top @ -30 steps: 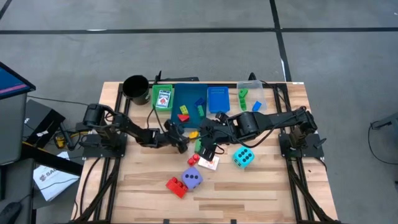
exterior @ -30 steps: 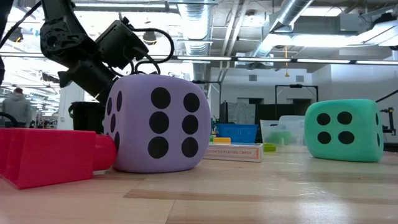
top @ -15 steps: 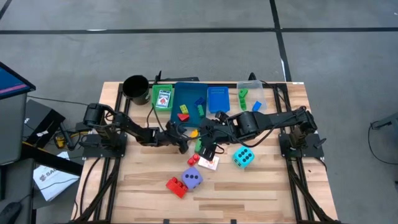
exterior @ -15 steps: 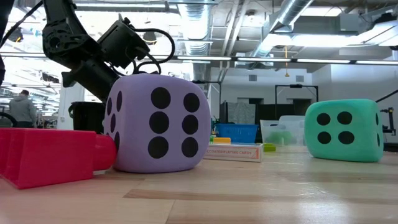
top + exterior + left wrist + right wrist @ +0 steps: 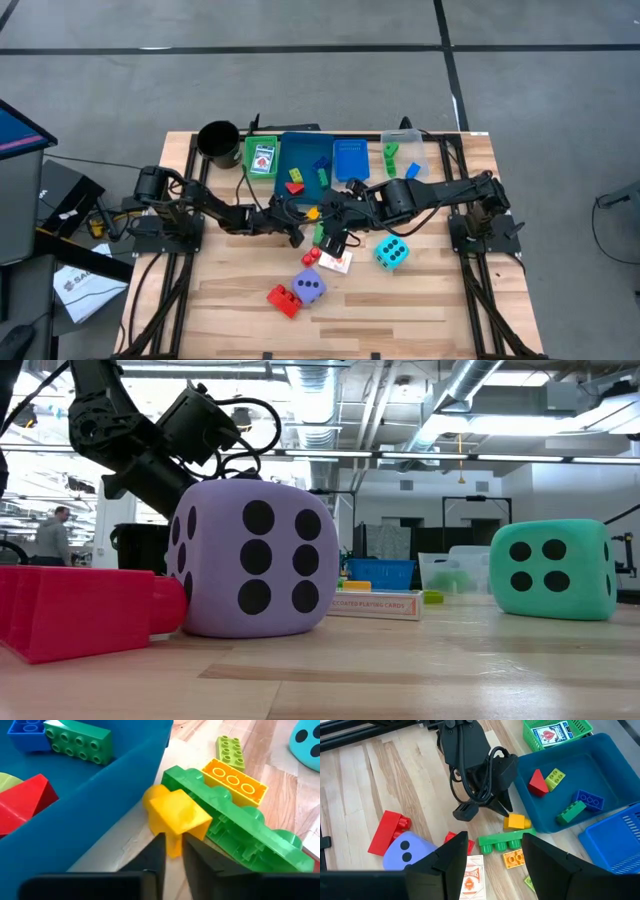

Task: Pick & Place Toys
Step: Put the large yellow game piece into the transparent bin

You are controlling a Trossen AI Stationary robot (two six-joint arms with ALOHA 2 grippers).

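Left gripper (image 5: pixel 172 851) jaws pinch yellow brick (image 5: pixel 176 816) beside blue tray (image 5: pixel 100 810) for lifting in | right gripper (image 5: pixel 492 857) jaws wide, waiting above

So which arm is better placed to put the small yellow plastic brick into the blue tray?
Left: the left gripper already pinches the small yellow plastic brick beside the blue tray.

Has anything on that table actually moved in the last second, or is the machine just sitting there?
Very little. The left claw has crept slightly forward toward the blue tray, its fingers closed on the yellow brick at the tray's edge. In the low view that arm has shifted a touch, and a person far behind has walked on. The right claw, purple dice, teal dice and red brick stayed put.
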